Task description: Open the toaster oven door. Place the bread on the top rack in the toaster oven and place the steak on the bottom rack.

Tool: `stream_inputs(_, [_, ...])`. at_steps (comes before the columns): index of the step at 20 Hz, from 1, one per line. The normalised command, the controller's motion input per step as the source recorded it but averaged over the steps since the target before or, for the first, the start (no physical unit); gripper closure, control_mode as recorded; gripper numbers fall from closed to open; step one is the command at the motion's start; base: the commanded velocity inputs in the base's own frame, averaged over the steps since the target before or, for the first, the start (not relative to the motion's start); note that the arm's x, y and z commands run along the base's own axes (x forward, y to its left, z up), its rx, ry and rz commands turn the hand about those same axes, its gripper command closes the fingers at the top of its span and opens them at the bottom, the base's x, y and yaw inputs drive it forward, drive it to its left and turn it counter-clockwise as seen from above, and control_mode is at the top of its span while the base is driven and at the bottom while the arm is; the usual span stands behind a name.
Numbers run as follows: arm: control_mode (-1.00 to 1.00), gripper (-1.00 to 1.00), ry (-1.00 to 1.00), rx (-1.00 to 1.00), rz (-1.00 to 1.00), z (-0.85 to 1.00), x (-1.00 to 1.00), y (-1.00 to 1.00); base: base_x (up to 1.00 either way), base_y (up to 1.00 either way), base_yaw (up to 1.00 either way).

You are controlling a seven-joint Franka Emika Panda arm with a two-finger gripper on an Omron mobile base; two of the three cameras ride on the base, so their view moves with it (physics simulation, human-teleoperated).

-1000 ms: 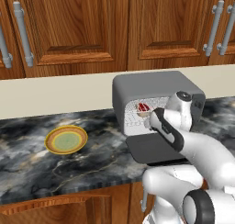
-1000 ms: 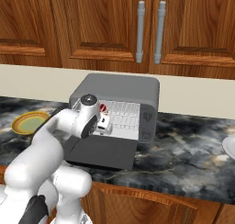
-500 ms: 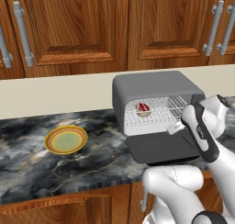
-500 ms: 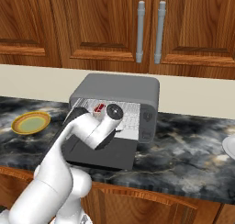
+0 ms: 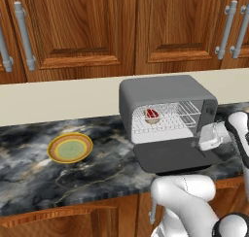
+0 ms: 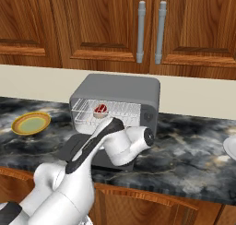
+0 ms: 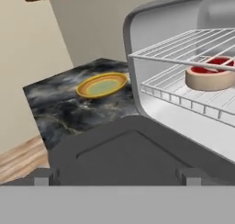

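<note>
Toaster oven (image 5: pixel 168 97) sits on the dark marbled desk (image 5: pixel 29 173), back against the beige wall strip under the wooden cabinets (image 5: pixel 87 27). Toaster oven door (image 5: pixel 172 157) is fully down, lying flat on the desk in front of the cavity, hinged at its lower edge.

Inside: pale interior, two silver wire racks. Steak (image 5: pixel 152 116) lies on the lower rack, toward the oven's left side as seen in the left base view; red top with a pale rim. In the hand view the steak (image 7: pixel 212 74) sits on the lower rack with the upper rack (image 7: pixel 183 46) bare above it. Right base view has the steak (image 6: pixel 100 111) at roughly mid-width of the opening.

Yellow-green round plate (image 5: pixel 70 147) is on the desk well to the left of the oven, nothing on it. It shows at the left edge of the desk in the right base view (image 6: pixel 31 123) and beyond the door's far corner in the hand view (image 7: pixel 102 85).

Gripper (image 5: pixel 211 138) hangs just off the right front corner of the oven, above the right end of the lowered door. Jaws spread wide, nothing between them; the hand view looks across the door panel (image 7: pixel 133 159) toward the open cavity, with one fingertip (image 7: pixel 43 176) low at left and one low at right.

A white dish edge (image 6: pixel 230 148) shows at the far right of the desk.
</note>
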Motion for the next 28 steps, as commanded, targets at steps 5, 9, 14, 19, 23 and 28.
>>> stream_inputs(5, [-1.0,-1.0,-0.13,0.16,0.1,0.01,0.07,-0.25,0.0,0.0,0.0])
stream_inputs(9, [-1.0,-1.0,-0.18,0.15,0.05,0.18,-0.01,-0.11,0.0,0.0,0.0])
stream_inputs(14, [-1.0,-1.0,-0.13,0.12,0.0,0.15,0.25,-0.03,0.0,0.0,0.0])
stream_inputs(19, [-1.0,-1.0,-0.04,0.06,-0.06,0.0,0.27,0.09,0.0,0.0,0.0])
stream_inputs(23, [-1.0,-1.0,-0.04,0.0,-0.16,0.08,0.17,0.01,0.0,0.0,0.0])
stream_inputs(28, [-1.0,-1.0,-0.07,0.0,-0.3,0.17,0.1,0.02,0.0,0.0,0.0])
